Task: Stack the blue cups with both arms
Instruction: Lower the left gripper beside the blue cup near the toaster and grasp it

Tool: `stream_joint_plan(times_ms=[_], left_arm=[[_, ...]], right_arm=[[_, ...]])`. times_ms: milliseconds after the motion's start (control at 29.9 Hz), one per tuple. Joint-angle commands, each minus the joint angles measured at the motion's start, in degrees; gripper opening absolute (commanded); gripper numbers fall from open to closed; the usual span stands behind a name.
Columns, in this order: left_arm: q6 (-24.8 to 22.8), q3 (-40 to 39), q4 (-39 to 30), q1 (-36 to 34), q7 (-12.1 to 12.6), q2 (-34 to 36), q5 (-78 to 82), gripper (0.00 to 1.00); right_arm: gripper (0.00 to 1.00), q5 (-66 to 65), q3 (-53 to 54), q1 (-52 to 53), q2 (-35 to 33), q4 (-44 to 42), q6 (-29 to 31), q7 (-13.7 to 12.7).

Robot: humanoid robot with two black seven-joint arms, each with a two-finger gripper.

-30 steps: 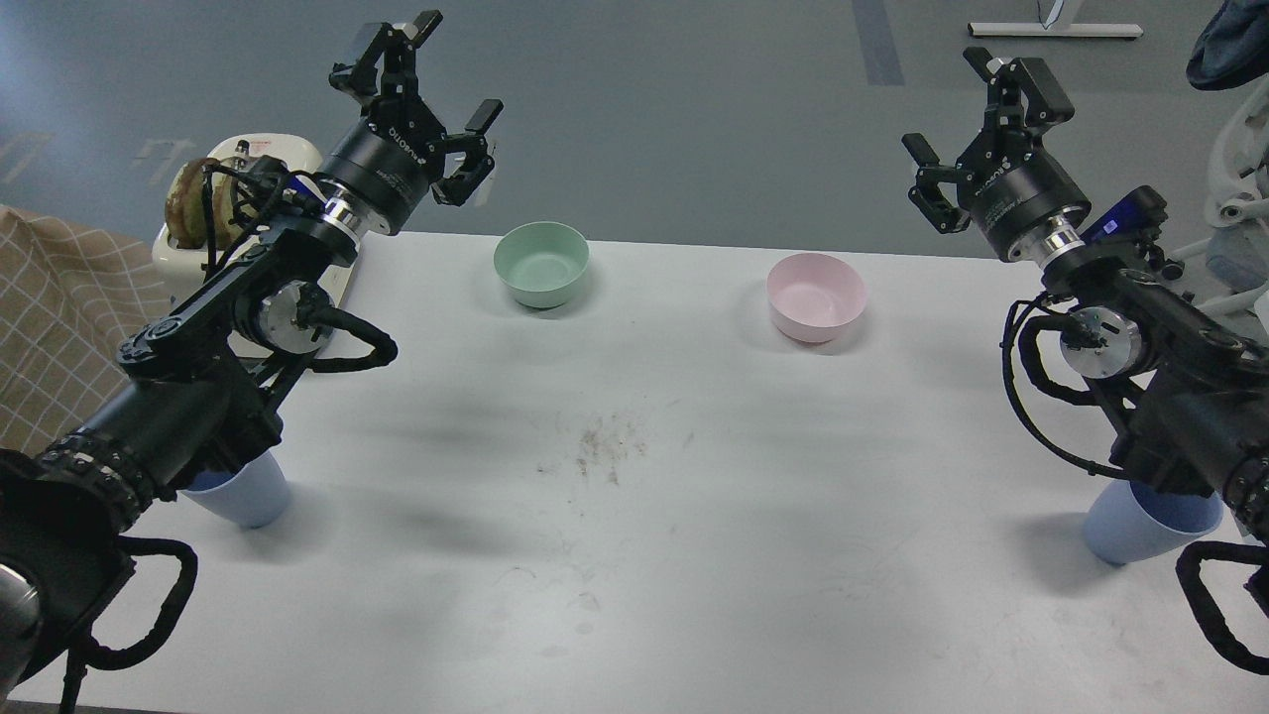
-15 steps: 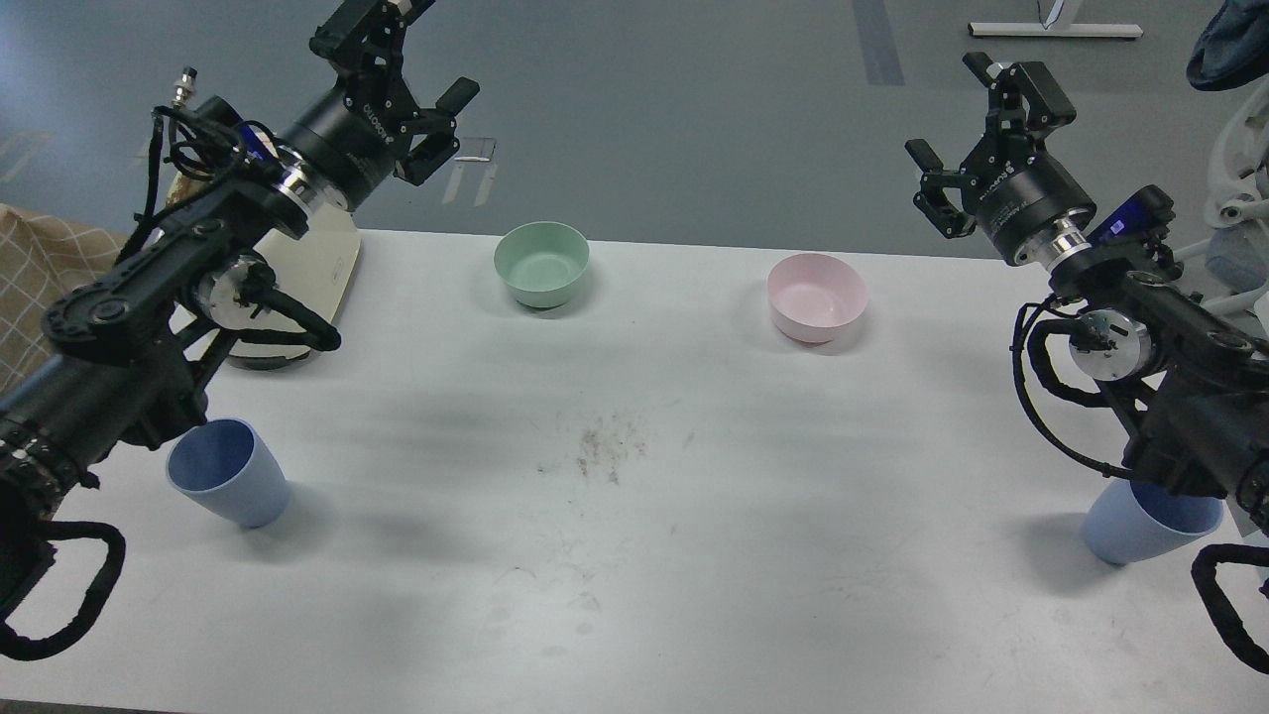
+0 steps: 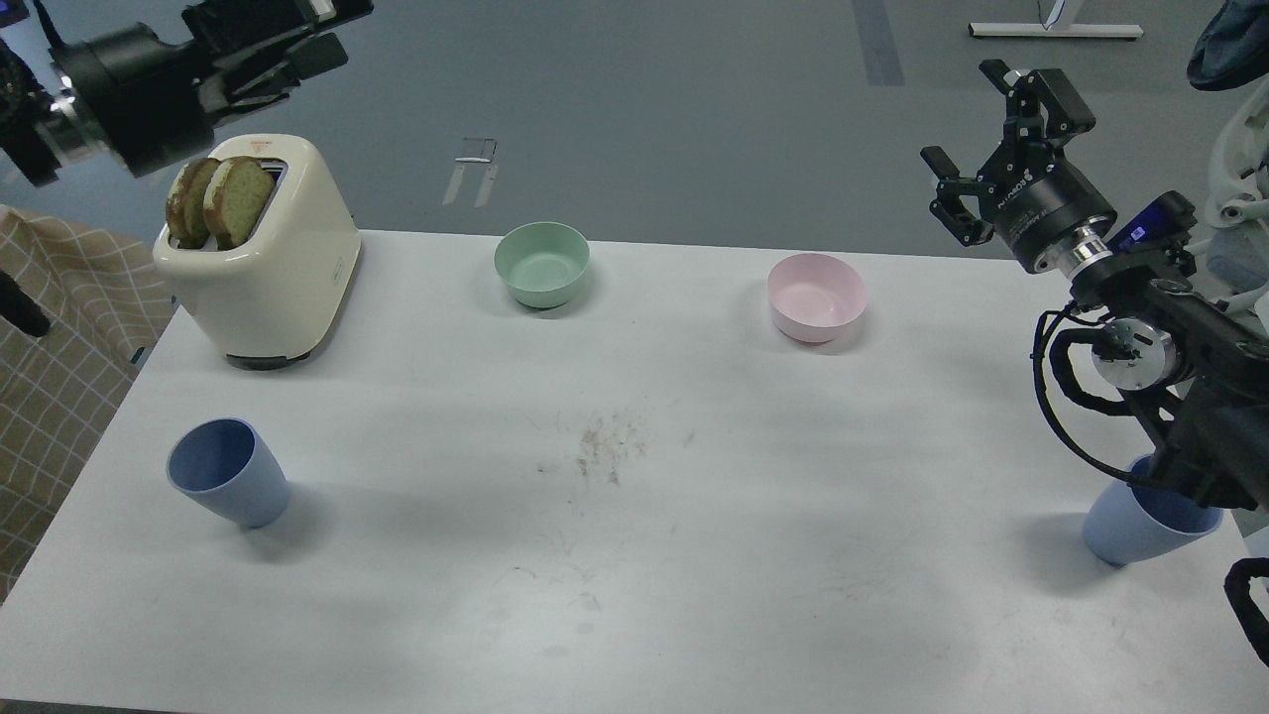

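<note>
On the white table (image 3: 634, 555), near edge, at about eight o'clock: one blue cup (image 3: 227, 485), upright, mouth open toward the camera, standing alone.
At about four o'clock, near the right edge: second blue cup (image 3: 1140, 526), upright, its rim partly hidden behind the right arm's lower links; whether arm and cup touch cannot be told.
At eleven o'clock, back left corner of the table: cream toaster (image 3: 268, 268) with two slices of browned bread (image 3: 220, 198) standing in its slots.
At twelve o'clock, back edge: mint-green bowl (image 3: 541, 263), upright.
At one o'clock, back edge: pink bowl (image 3: 816, 297), upright, well apart from the green one.
Centre of the table: a patch of dark crumbs or smudges (image 3: 605, 451).
At two o'clock, raised above the table's back right corner: right gripper (image 3: 991, 134), fingers spread wide, holding nothing.
At ten o'clock, top left corner, above the toaster: left gripper (image 3: 297, 40), blurred and cut by the frame edge; its opening cannot be told.
At nine o'clock, beside the table: checked beige cloth (image 3: 50, 337).
</note>
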Motion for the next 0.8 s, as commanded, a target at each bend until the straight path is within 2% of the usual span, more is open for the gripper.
stream_joint_plan(times_ms=[0,67,268,769], left_arm=[[0.0,0.5,-3.6,1.5,-2.5,8.1,6.1,0.98],[0.2,2.3,-4.5,2.3,-4.4,11.2,8.1,0.98],[0.5,8.7,-8.8,2.3,-4.4,17.8,12.7,0.98],[0.6,22.4,-7.0,2.3,-4.4,20.6,15.3,0.98]], right_arm=[[1.0,-0.5,0.1,-0.1,-0.3,0.6,0.0,0.0],[1.0,-0.5,0.1,-0.2,-0.4,1.0,0.0,0.0],[1.0,-0.6,0.1,-0.9,-0.9,3.0,0.0,0.0],[1.0,-0.6,0.0,-1.5,-2.3,5.4,0.0,0.0]])
